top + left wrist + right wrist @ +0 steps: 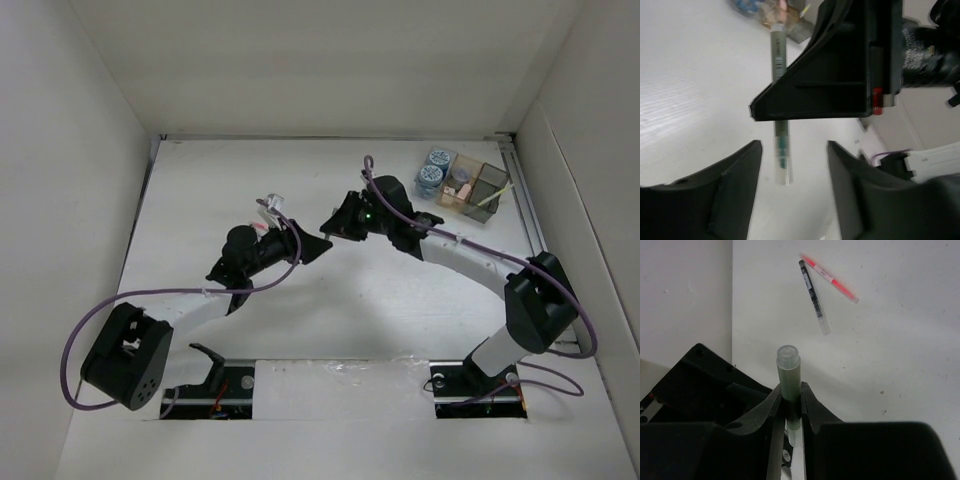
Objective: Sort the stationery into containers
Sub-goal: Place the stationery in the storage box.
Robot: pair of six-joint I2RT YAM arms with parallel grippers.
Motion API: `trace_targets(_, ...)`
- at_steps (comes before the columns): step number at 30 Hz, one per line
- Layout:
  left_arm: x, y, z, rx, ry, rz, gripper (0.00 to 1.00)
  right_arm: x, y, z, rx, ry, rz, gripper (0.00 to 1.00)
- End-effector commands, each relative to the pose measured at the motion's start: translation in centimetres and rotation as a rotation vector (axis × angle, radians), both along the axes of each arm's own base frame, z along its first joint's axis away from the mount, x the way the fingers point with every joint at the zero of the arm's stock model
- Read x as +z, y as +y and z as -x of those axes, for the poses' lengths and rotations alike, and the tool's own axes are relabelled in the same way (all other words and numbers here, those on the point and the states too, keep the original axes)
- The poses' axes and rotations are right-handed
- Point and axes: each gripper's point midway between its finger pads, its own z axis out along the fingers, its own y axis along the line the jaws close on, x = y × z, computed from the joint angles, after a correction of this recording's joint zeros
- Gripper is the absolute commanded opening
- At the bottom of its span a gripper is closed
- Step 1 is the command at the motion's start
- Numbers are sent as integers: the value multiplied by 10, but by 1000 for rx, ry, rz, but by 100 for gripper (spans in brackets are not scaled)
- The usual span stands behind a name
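Note:
My right gripper (790, 390) is shut on a grey-green pen (789, 375) with a clear cap and holds it above the table. In the left wrist view the same pen (779, 55) hangs under the right gripper's finger (840, 75), with its clear tip just ahead of my open, empty left gripper (795, 150). From above, the two grippers (313, 250) (330, 224) meet at the table's middle. A pink-red pen (830, 277) and a black pen (815, 297) lie on the table. The bin block (478, 172) holds two blue rolls (438, 158), a lavender cylinder (462, 181) and a yellow-green stick (497, 195).
White walls enclose the table on three sides. The bin block stands at the far right corner, close to the right wall (580, 150). The loose pens lie just behind the left arm's wrist (271, 204). Purple cables (80, 340) loop off both arms.

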Motion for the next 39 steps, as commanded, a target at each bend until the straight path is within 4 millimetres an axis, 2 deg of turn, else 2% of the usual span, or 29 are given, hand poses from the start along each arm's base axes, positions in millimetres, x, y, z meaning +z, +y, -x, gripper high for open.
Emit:
trace_targets(1, 28, -4, 8, -45, -123, 71, 57, 30, -3, -24, -79, -82, -43, 3)
trace_targets(3, 31, -2, 7, -36, -141, 70, 65, 30, -26, -43, -170, -81, -11, 3)
trace_targets(5, 28, 0, 6, -23, -138, 51, 67, 36, -51, -60, -263, -88, 19, 3)
trace_targets(6, 30, 1, 6, -11, -139, 51, 67, 33, -83, -83, -394, -97, 67, 3)
trace_targets(8, 28, 5, 5, 7, -147, 28, 67, 42, -129, -100, -538, -100, 133, 0)
trace_targets(9, 28, 6, 5, 15, -138, 22, 67, 42, -161, -113, -659, -111, 186, 0)
trace_targets(10, 29, 7, 6, 16, -138, 22, 67, 45, -204, -123, -778, -107, 222, 0)
trace_targets(11, 30, 8, 7, 15, -147, 16, 67, 50, -229, -130, -866, -111, 237, 0)
trace_targets(12, 36, 9, 10, 16, -160, 23, 67, 57, -299, -140, -1069, -126, 288, 0)
trace_targets(15, 44, 13, 13, 27, -175, 31, 66, 62, -353, -148, -1225, -120, 326, 4)
trace_targets(16, 45, 13, 14, 27, -166, 35, 66, 64, -382, -149, -1319, -127, 361, 5)
trace_targets(18, 46, 15, 17, 27, -173, 39, 66, 61, -404, -152, -1375, -89, 418, 8)
trace_targets(19, 48, 17, 17, 38, -173, 39, 66, 64, -421, -154, -1433, -89, 448, 8)
trace_targets(20, 46, 18, 16, 48, -163, 33, 66, 70, -429, -152, -1461, -95, 456, 8)
trace_targets(23, 47, 20, 16, 59, -163, 32, 65, 65, -453, -153, -1525, -65, 535, 8)
trace_targets(26, 43, 20, 17, 59, -146, 22, 65, 55, -466, -157, -1550, -29, 618, 8)
trace_targets(27, 46, 21, 18, 59, -154, 27, 65, 54, -468, -158, -1551, -25, 641, 8)
trace_targets(28, 46, 21, 18, 59, -154, 27, 65, 41, -470, -160, -1545, 4, 675, 8)
trace_targets(32, 46, 22, 17, 68, -151, 25, 65, 15, -478, -156, -1546, 56, 789, 8)
trace_targets(33, 44, 23, 16, 80, -144, 19, 65, 17, -477, -155, -1555, 47, 804, 8)
trace_targets(35, 44, 23, 16, 80, -144, 19, 65, -2, -477, -155, -1531, 80, 844, 9)
trace_targets(39, 39, 28, 6, 132, -110, -5, 64, -15, -478, -162, -1516, 96, 867, 12)
